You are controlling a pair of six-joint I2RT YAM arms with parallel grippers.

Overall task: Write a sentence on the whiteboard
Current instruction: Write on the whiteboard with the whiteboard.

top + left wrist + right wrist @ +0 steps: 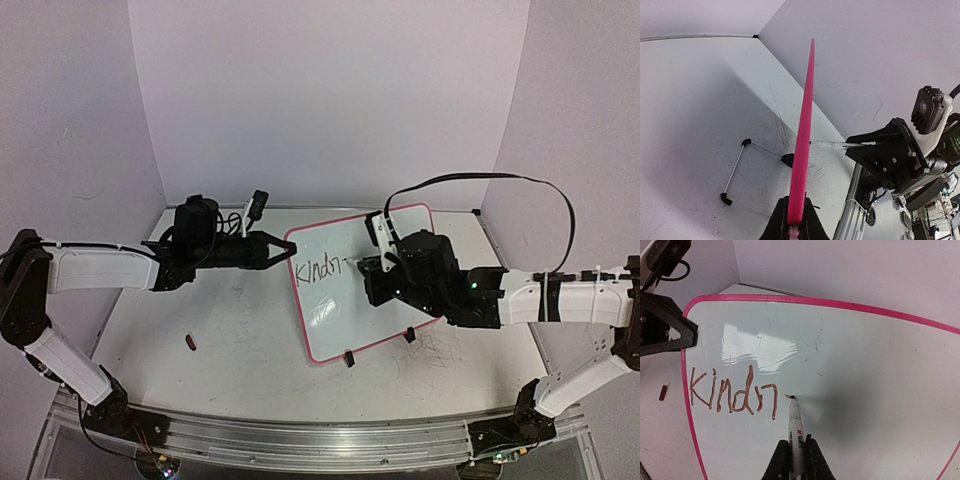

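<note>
While a small dark red piece [190,342], too small to identify, lies toward the left edge of the tabletop [240,370], the left hand [283,250] is clamped on the left rim of the whiteboard [340,320]. The whiteboard stands tilted near the middle of the far edge. From that wrist it shows edge-on only, its writing hidden. The sentence [732,395] reads roughly "Kindn", the last letter unclear. The right hand [796,460] grips a marker [796,430], its tip against the board just right of the letters. From above, this hand covers part of the board's right edge.
</note>
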